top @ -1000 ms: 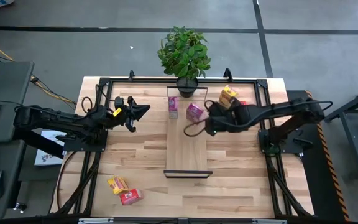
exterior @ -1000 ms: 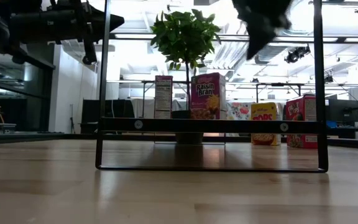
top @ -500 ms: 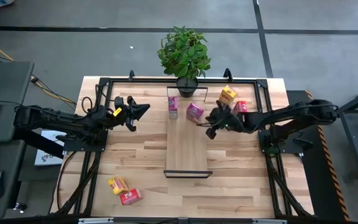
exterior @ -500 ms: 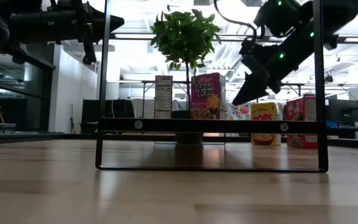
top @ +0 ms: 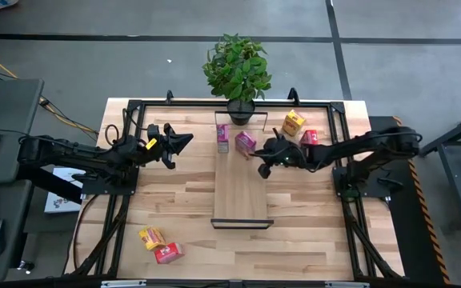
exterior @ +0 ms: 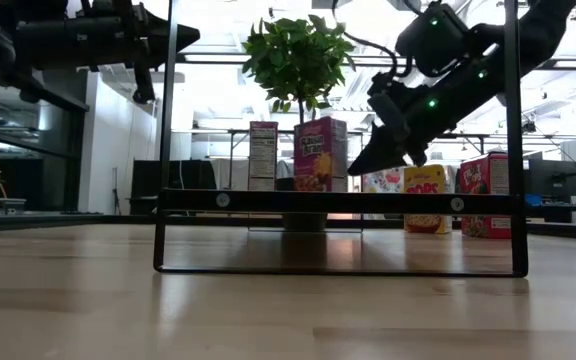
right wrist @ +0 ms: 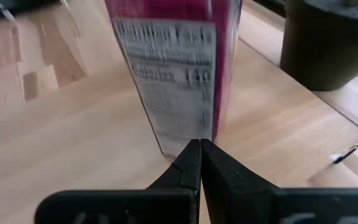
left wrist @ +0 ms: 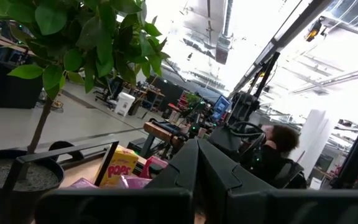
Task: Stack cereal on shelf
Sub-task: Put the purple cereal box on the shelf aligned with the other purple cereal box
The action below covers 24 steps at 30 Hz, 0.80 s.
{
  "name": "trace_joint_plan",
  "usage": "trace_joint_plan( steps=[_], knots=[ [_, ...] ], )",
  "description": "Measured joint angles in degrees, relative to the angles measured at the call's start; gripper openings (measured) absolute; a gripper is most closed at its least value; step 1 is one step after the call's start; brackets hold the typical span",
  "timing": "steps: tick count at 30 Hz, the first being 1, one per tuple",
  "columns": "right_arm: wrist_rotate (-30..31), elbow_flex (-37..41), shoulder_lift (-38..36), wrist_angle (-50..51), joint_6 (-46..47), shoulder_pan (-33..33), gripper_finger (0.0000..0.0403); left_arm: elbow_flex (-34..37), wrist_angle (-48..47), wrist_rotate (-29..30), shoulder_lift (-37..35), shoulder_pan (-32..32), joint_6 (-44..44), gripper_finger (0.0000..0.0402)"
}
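Note:
Two pink cereal boxes stand upright on the far end of the light-wood shelf board [top: 241, 188]: one narrow-side-on [top: 223, 136], the other [top: 245, 142] beside it to the right. My right gripper [top: 259, 154] is shut, slanting down at the right-hand pink box [exterior: 320, 154]. A yellow box [top: 294, 122] and a red box [top: 310, 137] stand on the table right of the shelf. Another yellow box [top: 152, 237] and red box [top: 168, 253] lie near the table's front left. My left gripper [top: 184, 142] is shut and empty, held above the table left of the shelf. My right gripper touches the pink box's printed nutrition side [right wrist: 179, 124] near its bottom edge with the tips of its shut fingers [right wrist: 191, 158]. The fingers come from the table's right, slanting down. The box stands upright with its base on the shelf board.
A potted plant [top: 238, 68] stands at the shelf's far end, just behind the pink boxes. Black metal frame rails [top: 126, 144] run along the table's left and right sides. The shelf's near frame [exterior: 338, 202] crosses the low view.
My right gripper has come down from high above the shelf and gone toward the table's left, to the right-hand pink box. That box has slid a little toward the left and turned about on the shelf board, staying upright.

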<state>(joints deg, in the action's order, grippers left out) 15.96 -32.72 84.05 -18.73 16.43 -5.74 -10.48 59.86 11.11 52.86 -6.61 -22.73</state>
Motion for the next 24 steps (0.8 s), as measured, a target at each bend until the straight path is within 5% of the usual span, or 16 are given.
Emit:
trace_joint_plan(
  steps=[17, 24],
  knots=[
    [-6.83, -11.86, 10.56, 0.3, -3.43, 0.07, 0.0, 0.0, 0.0, 0.0, 0.0, -0.01, 0.45, 0.0],
    [-11.61, -13.17, 9.32, 9.68, -3.46, 0.99, 0.0, 0.01, -0.02, 0.0, -0.01, 0.0, 0.43, 0.0]
  ],
)
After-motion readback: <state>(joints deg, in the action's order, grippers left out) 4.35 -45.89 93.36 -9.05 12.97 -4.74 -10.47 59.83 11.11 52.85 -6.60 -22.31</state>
